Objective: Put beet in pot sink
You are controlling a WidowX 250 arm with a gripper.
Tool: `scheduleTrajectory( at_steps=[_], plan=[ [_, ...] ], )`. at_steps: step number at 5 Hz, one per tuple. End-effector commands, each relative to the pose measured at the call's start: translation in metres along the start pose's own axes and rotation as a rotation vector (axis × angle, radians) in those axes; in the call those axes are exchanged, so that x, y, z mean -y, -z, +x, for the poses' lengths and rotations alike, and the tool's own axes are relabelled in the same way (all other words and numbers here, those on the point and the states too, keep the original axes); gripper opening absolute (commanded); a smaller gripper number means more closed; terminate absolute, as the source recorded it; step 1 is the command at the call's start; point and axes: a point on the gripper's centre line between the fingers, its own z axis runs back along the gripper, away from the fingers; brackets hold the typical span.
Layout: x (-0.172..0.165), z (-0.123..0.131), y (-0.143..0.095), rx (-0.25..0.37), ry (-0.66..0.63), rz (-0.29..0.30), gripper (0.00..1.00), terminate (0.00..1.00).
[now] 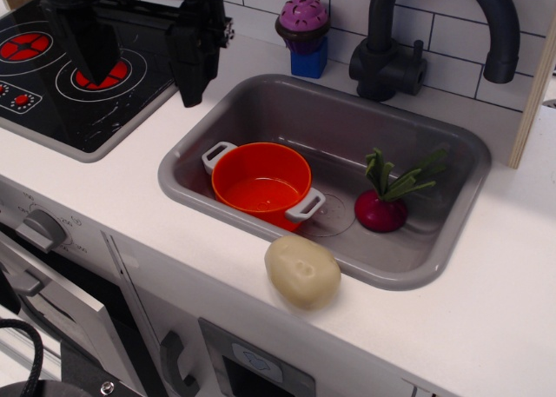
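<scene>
The dark magenta beet (380, 211) with green felt leaves stands upright on the right side of the grey sink (452, 197) floor. The orange-red pot (261, 184) with two light grey handles sits empty in the sink's left front part, apart from the beet. My black gripper (141, 67) hangs over the stove at the upper left, well left of the pot and beet. Its two fingers (195, 62) are spread wide with nothing between them.
A beige potato-like lump (302, 272) lies on the white counter at the sink's front rim. A purple knobbly top on a blue block (303, 34) stands behind the sink. The dark curved faucet (408, 32) arches over the sink's back right. A black stove top (52, 102) with red burners is at the left.
</scene>
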Motion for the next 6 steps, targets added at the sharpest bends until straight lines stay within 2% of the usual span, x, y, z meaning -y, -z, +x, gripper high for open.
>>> scheduleTrajectory(
  at_steps=[1, 2, 3, 4, 5, 6],
  plan=[
    [0.0, 0.0, 0.0, 0.0, 0.0, 0.0, 1.0, 0.0],
    [0.02, 0.024, 0.028, 0.008, -0.114, 0.048, 1.0, 0.0],
    [0.045, 0.044, 0.048, 0.073, -0.196, 0.074, 1.0, 0.0],
    [0.068, 0.057, 0.072, 0.131, -0.238, 0.025, 1.0, 0.0],
    [0.082, 0.068, 0.095, 0.095, -0.261, -0.033, 1.0, 0.0],
    [0.095, 0.072, 0.109, 0.073, -0.291, -0.134, 1.0, 0.0]
  ],
)
